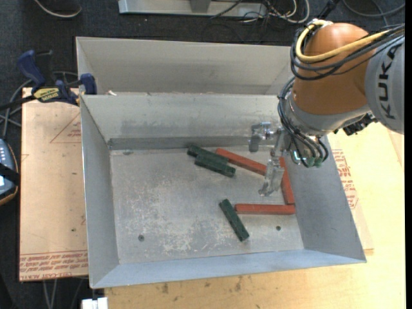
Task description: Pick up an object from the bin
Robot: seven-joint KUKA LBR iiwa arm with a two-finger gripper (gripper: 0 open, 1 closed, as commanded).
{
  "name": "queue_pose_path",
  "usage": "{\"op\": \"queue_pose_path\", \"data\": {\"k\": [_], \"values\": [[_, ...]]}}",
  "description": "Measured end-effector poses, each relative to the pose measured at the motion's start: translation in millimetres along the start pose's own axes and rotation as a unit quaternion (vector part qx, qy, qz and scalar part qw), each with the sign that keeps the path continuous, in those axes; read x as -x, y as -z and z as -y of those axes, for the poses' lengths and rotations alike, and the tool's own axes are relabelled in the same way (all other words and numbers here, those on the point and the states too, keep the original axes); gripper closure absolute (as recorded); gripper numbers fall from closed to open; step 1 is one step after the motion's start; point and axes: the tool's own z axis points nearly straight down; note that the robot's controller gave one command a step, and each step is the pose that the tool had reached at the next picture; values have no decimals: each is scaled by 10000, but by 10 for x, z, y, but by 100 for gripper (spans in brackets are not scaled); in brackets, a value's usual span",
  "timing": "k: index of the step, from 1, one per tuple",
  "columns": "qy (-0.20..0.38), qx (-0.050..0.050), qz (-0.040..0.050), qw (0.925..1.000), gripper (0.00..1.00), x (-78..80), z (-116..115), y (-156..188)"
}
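Observation:
My gripper [268, 184] hangs low over the right-hand part of the bin floor. Its tip is just left of an upright red stick [288, 188] that meets a flat red stick [262, 208] in an L shape. A third red stick [241, 161] runs slantwise just up and left of the gripper, and its right end passes under the gripper. A dark green block [212, 161] lies against that stick's left end. A slim dark green stick [233, 219] lies slantwise towards the front, left of the flat red stick.
The arm with its orange cover and cables reaches in over the bin's right wall. The bin's right slope rises close to the gripper. To the left, the bin floor is bare metal.

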Motion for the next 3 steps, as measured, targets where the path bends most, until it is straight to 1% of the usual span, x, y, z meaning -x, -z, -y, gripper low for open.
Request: {"op": "queue_pose_path", "data": {"k": [1, 2, 3], "values": [[-216, -8, 0, 9998, 0, 138, 697, -892], [501, -4, 42, 9987, 0, -279, 520, -385], [1275, 3, 4, 9918, 0, -263, 802, -1769]]}}
